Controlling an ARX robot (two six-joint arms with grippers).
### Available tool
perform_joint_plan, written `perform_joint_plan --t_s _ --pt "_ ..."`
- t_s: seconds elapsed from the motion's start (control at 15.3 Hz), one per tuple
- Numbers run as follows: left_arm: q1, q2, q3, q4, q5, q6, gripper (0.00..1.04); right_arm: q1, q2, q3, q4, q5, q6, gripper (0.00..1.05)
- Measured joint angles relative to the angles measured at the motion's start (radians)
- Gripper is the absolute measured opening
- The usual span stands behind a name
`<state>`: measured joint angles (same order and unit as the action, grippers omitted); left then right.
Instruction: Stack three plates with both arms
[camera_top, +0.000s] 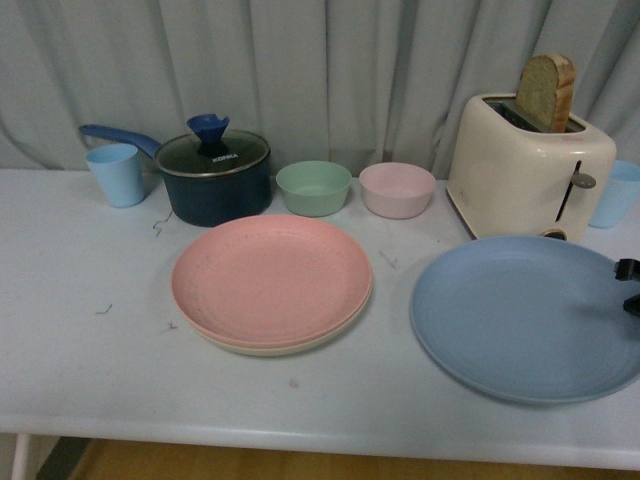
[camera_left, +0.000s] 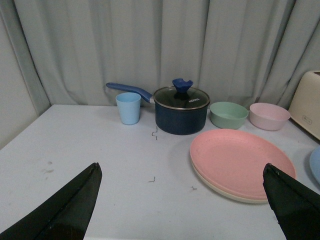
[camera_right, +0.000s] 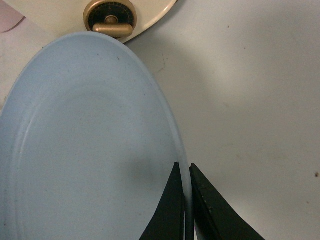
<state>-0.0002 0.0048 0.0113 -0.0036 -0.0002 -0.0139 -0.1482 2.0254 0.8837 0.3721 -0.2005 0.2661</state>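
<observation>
While the pink plate (camera_top: 271, 279) is lying on top of the cream plate (camera_top: 290, 347) near the middle of the worktop (camera_top: 80, 340), the blue plate (camera_top: 525, 317) is sitting apart to their right, with a strip of bare surface between them. Its far rim is reaching almost to the toaster (camera_top: 528, 165), and its near rim is coming close to the front edge of the worktop. Open room is showing to the left of the stacked pair. Behind them a dark pot (camera_top: 214, 178), a green bowl (camera_top: 314, 187) and a pink bowl (camera_top: 397, 189) are standing in a row.

The right gripper (camera_right: 185, 210) is clamping the right rim of the blue plate, its fingers nearly together with the rim between them. The left gripper (camera_left: 182, 200) is hanging above the worktop with its fingers wide apart, holding and touching nothing.
</observation>
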Motion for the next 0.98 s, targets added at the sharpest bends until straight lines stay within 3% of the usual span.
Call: perform_joint_plan --t_s 0.46,0.78,0.98 --pt "0.000 0.000 0.000 0.000 0.000 0.000 0.98 -0.019 -0.280 -0.138 -0.005 -0.135 -0.022 0.03" --pt "0.000 0.000 0.000 0.000 0.000 0.000 0.98 0.271 -0.135 0.158 -0.106 -0.110 0.173 0.03" --pt "0.000 0.000 0.000 0.000 0.000 0.000 0.98 0.339 -0.044 0.281 -0.171 -0.105 0.235 0.03"
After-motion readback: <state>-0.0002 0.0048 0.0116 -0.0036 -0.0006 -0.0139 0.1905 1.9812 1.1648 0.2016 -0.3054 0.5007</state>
